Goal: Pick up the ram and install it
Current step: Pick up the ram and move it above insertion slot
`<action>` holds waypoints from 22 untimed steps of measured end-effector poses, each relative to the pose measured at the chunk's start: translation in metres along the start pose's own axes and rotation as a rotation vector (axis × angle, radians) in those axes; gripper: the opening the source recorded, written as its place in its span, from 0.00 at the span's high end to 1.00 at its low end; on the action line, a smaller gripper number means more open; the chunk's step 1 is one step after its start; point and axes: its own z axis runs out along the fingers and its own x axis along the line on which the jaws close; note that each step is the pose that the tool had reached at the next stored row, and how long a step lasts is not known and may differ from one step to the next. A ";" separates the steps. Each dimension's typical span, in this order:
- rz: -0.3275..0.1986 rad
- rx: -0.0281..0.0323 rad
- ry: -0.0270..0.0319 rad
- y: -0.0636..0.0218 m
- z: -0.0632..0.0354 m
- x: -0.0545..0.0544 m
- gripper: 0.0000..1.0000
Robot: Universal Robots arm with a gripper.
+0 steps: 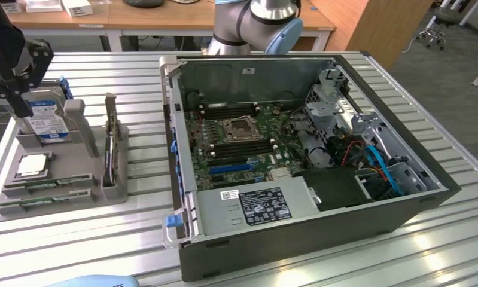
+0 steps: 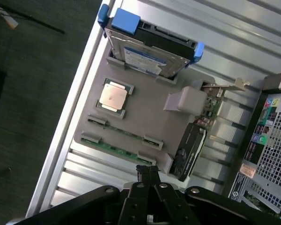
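Nearest on the slatted metal desk (image 1: pixel 382 251) stands one open computer case (image 1: pixel 430 200), its side panel off, with one power supply (image 1: pixel 255 206) at its near end and one motherboard (image 1: pixel 247 149) beyond it. One bare processor socket (image 1: pixel 240 127) sits in the middle of the board.

To the exterior view's left of the case lies one grey tray (image 1: pixel 87 173). At its near end two ram sticks (image 1: pixel 49 185) stand on edge in parallel slots, one just behind the other, both seated in the tray and untouched. Behind them rests one square silver processor (image 1: pixel 33 164). One expansion card (image 1: pixel 111 143) stands on edge along the tray's case side. At the far end one hard drive (image 1: pixel 45 122) with a blue label stands upright in its holder.

The gripper (image 1: pixel 17 109) hangs over the tray's near end, pointing down, high above the ram sticks. In the wrist view its fingers (image 2: pixel 147 176) are pressed together with nothing between them.

Farthest, the arm (image 1: pixel 259 21) rises as one upright column behind the case.
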 end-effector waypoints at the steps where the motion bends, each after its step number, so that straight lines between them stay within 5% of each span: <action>1: -0.013 -0.0003 0.0003 0.0000 0.0001 0.000 0.90; 22: -0.313 -0.0077 0.0078 0.0000 0.0013 0.000 0.90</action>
